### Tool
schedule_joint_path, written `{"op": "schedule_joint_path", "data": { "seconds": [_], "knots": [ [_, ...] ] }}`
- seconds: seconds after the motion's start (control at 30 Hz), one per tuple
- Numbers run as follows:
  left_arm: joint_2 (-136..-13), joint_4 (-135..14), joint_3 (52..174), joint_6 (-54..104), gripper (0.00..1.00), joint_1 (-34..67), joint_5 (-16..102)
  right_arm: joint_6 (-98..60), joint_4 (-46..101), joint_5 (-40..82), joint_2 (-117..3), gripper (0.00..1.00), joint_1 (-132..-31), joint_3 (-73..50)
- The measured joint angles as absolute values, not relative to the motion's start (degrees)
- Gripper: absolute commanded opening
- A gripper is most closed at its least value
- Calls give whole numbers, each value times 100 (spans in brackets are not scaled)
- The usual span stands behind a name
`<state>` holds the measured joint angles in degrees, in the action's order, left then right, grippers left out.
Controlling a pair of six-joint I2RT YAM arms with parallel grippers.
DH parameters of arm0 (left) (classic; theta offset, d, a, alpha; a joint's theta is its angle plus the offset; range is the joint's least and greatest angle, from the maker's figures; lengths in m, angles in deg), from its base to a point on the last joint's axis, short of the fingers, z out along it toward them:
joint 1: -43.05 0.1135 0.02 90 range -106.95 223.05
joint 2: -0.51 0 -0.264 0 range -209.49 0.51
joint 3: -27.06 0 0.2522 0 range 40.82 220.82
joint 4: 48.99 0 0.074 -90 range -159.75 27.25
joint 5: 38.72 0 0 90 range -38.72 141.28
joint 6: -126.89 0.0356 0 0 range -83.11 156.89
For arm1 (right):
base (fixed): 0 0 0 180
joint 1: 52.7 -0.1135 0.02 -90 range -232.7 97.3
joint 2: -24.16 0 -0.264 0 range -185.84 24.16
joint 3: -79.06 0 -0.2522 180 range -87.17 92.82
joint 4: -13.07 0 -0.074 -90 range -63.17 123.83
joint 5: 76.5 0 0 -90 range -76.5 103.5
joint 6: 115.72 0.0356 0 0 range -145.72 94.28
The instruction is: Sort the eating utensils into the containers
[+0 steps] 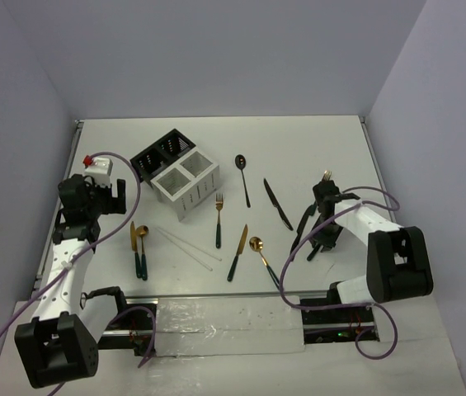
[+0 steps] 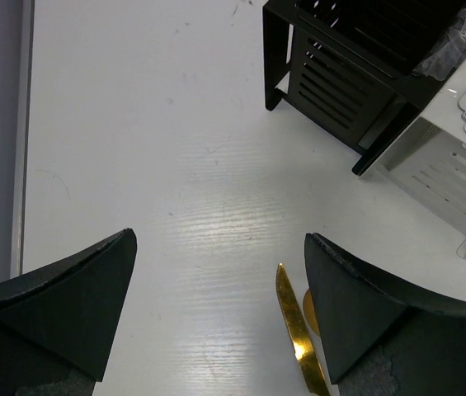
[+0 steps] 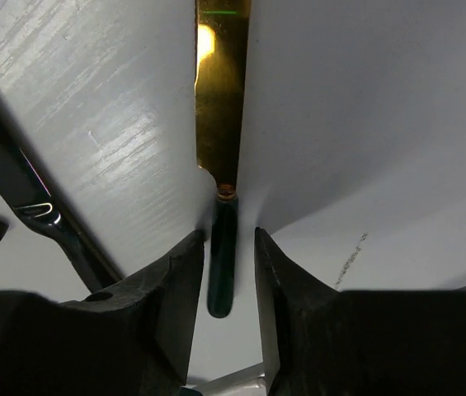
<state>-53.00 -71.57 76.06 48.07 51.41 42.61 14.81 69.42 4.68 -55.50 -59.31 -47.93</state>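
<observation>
From above, the right gripper (image 1: 326,186), at three o'clock of the white container (image 1: 185,188), shows only a gold tip. The left wrist view has the left gripper (image 2: 220,239) spread wide above the table (image 2: 175,165), with the black container (image 2: 340,66) at one o'clock. Only the right wrist view shows fingers (image 3: 158,313) closing on the gold knife (image 3: 223,107) by its slim green handle just below the blade; I judge it light, stiff and probably slick.

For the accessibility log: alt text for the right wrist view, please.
The right gripper is closing around the dark green handle of a gold-bladed knife, which runs up the frame against the white table. Blurred dark shapes sit at left.
</observation>
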Motion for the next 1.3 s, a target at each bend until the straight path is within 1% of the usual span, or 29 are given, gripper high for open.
{"op": "schedule_joint_path", "data": {
  "seconds": [0.1,0.13,0.2,0.23,0.27,0.3,0.47,0.57,0.67,0.77,0.87,0.93,1.0,1.07,1.13,1.23,1.3],
  "knots": [
    [-5281,-7157,7598,4807,92,5141,4257,1470,6963,538,-5672,32,-5931,-4708],
    [-5274,-7157,7598,4807,92,5141,4257,1473,6959,554,-5696,24,-5934,-4693],
    [-5248,-7157,7593,4807,92,5141,4259,1484,6942,589,-5727,17,-5934,-4671],
    [-5228,-7159,7593,4807,92,5141,4259,1475,6961,578,-5751,7,-5934,-4651],
    [-5211,-7157,7593,4807,92,5141,4261,1460,6992,578,-5771,2,-5934,-4629],
    [-5196,-7157,7593,4807,92,5141,4264,1455,7011,573,-5779,0,-5934,-4618],
    [-5185,-7157,7593,4805,92,5141,4275,1519,7029,495,-5742,0,-5960,-4607],
    [-5185,-7157,7593,4803,92,5141,4292,1584,7081,200,-5561,0,-5969,-4638],
    [-5185,-7157,7593,4800,92,5141,4329,1693,7243,-137,-5040,0,-5969,-4623],
    [-5185,-7153,7593,4785,92,5141,4342,1794,7442,-478,-4256,0,-5971,-4443],
    [-5196,-7144,7593,4761,92,5141,4353,1811,7486,-874,-3578,0,-5999,-3987],
    [-5235,-7118,7593,4750,92,5141,4362,1792,7425,-1114,-3355,0,-6100,-3650],
    [-5294,-7096,7591,4728,92,5141,4406,1755,7267,-1461,-3253,0,-6434,-3311],
    [-5373,-7046,7582,4698,92,5141,4484,1654,6867,-1813,-3207,0,-7051,-3069],
    [-5451,-6973,7556,4663,92,5141,4559,1383,6056,-2043,-3198,0,-7765,-2942],
    [-5567,-6914,7523,4645,92,5141,4707,740,4321,-2198,-3401,0,-8635,-2907],
    [-5622,-6875,7497,4639,92,5141,4821,264,3134,-2205,-3867,0,-8985,-2773]
  ]
}}
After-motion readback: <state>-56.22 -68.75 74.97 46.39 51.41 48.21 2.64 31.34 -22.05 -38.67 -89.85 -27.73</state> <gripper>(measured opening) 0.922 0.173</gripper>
